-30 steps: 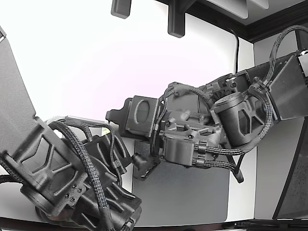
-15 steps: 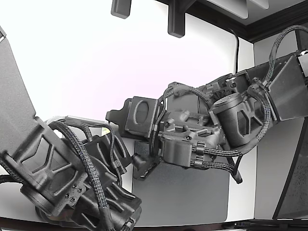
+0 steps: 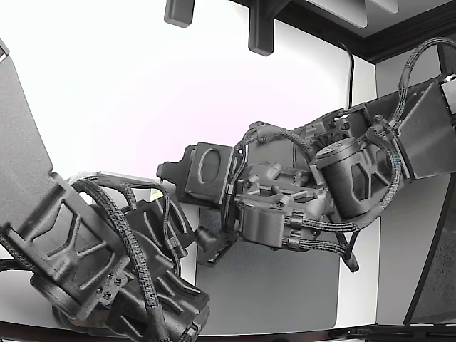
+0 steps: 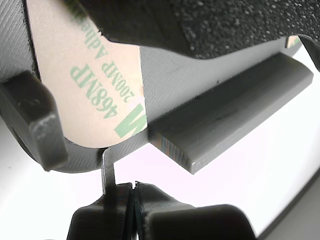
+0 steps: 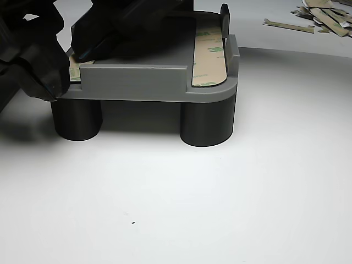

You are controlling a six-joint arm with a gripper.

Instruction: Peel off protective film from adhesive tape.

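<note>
In the wrist view a tan film (image 4: 90, 80) with green 3M print lies flat on the grey part (image 4: 230, 115). My gripper (image 4: 133, 197) is just off the film's rounded end, its dark fingertips pressed together. A thin grey blade (image 4: 107, 170) rises from them to the film's edge. In the other view the gripper (image 5: 70, 54) is at the left strip (image 5: 75, 70), and a second strip (image 5: 208, 55) lies on the part's right side. In the exterior view the fingers (image 3: 211, 246) are mostly hidden by the arms.
The grey part stands on black round legs (image 5: 208, 124) on a white table. Several peeled film strips (image 5: 322, 14) lie at the far right of the other view. A second arm (image 3: 92, 263) fills the exterior view's lower left, above a grey mat (image 3: 285, 285).
The wrist section of the arm has shifted very slightly in the exterior view. Nothing else has visibly changed.
</note>
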